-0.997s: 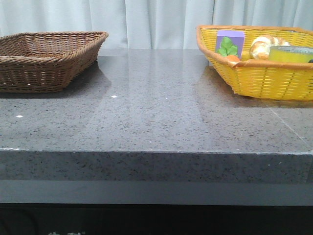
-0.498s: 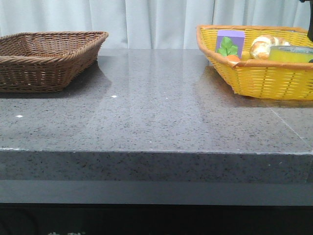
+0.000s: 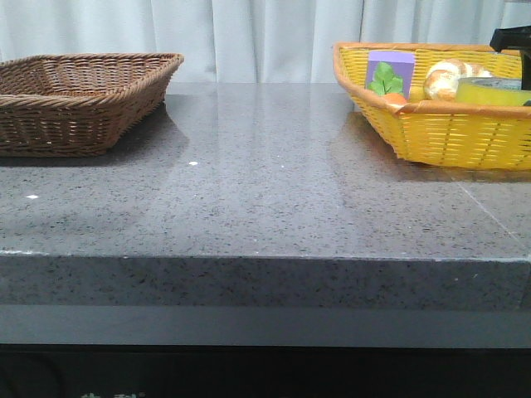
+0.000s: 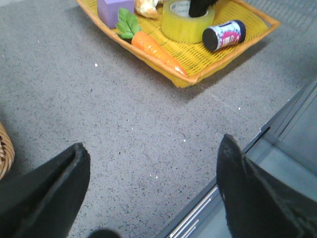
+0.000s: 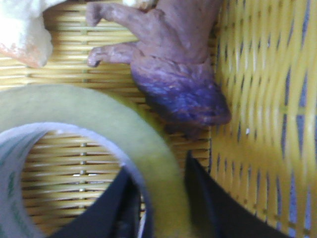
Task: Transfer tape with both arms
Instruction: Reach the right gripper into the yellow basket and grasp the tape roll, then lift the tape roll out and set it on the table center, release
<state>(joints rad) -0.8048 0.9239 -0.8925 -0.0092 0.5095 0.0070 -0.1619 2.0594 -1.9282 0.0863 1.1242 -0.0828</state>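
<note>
Since last frame, right gripper [image 5: 163, 208] descended into yellow basket [image 3: 448, 133]; I noted jaws straddling tape [image 5: 99, 119] wall, unclosed. Left gripper [image 4: 148, 198] open, empty. Pickup step; next needs closing.

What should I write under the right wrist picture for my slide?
Right gripper straddles the wall of the tape in the yellow basket.

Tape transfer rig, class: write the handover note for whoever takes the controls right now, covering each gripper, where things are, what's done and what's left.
Right gripper: down in the yellow basket, one finger inside the tape core and one outside, straddling the roll's wall; whether it has closed is unclear.
Left gripper: open, empty, over the grey table short of the basket.
Tape: lies flat in the yellow basket beside a carrot and a small bottle.
Done: right arm has reached the roll.
Left: grip, lift, pass to the left gripper, place, perhaps in the brown basket.
</note>
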